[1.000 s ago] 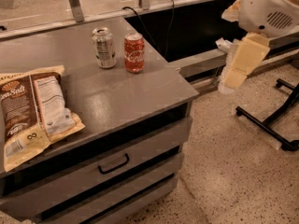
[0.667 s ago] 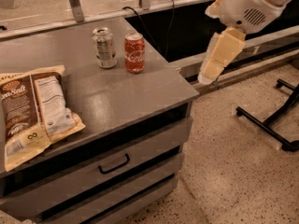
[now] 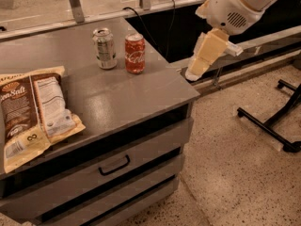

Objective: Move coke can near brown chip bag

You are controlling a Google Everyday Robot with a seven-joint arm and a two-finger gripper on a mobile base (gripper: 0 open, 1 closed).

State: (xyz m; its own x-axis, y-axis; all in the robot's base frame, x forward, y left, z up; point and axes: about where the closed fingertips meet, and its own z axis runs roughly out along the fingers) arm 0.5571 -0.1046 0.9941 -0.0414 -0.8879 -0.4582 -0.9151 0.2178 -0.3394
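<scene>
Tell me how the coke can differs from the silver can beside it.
The coke can is red with white script; the silver can is grey. The coke can stands right, nearer the gripper, which hangs right of the table; the silver can stands left. Both are upright, alike in size.

On the tabletop [image 3: 122, 98], the coke can [image 3: 135, 53] stands toward the far edge. A second can [image 3: 104, 48] stands just beside it at its 9 o'clock. The chip bag [image 3: 33, 114] lies flat at the coke can's 8 o'clock, well apart. The hand [image 3: 196, 71] hangs off the tabletop at the coke can's 3 o'clock.
</scene>
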